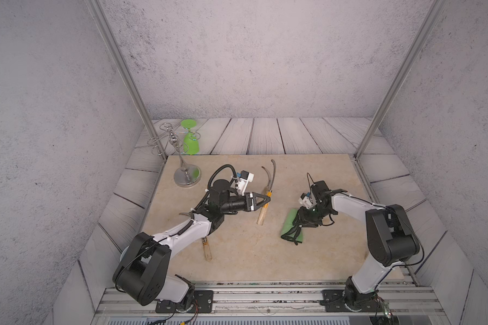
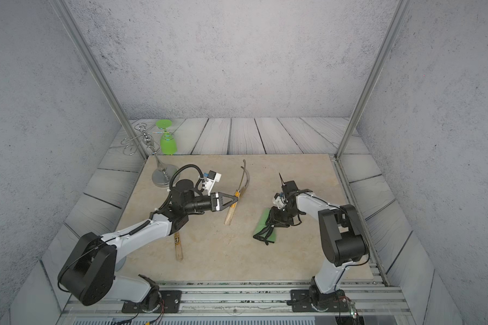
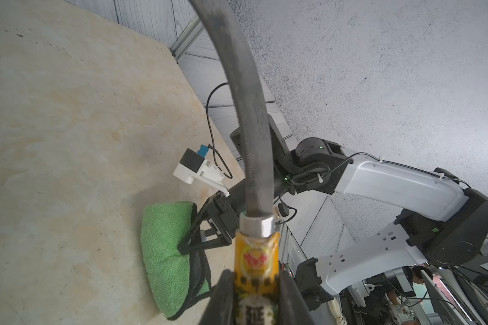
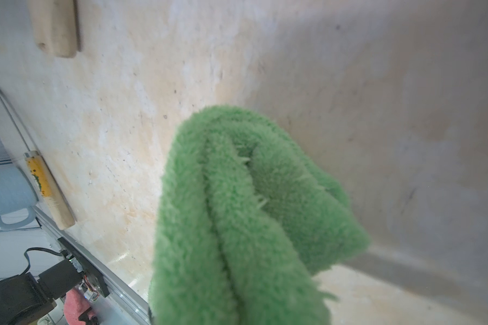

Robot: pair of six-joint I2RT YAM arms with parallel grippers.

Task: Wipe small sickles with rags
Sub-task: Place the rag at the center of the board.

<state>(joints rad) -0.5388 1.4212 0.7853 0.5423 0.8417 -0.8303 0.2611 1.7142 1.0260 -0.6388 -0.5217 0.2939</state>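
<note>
My left gripper (image 1: 268,199) (image 2: 236,197) (image 3: 255,277) is shut on the orange label band of a small sickle (image 1: 261,216) (image 2: 228,216). Its grey blade (image 3: 251,126) curves away toward the back. A second curved blade (image 1: 265,174) shows beside it. Another sickle (image 1: 207,250) (image 2: 178,247) (image 4: 44,185) lies partly under the left arm. The green rag (image 1: 289,228) (image 2: 265,222) (image 3: 164,247) (image 4: 237,211) rests folded on the slab, black trim toward the front. My right gripper (image 1: 297,225) (image 2: 269,225) (image 3: 181,249) sits on the rag's edge. Fuzzy cloth hides its jaws.
A wire glass rack on a round metal base (image 1: 187,176) stands at the back left, with a green upside-down glass (image 1: 191,143) hanging from it. A pale blue mug (image 4: 6,191) sits off the slab's front left. Metal rails (image 1: 265,292) run along the front.
</note>
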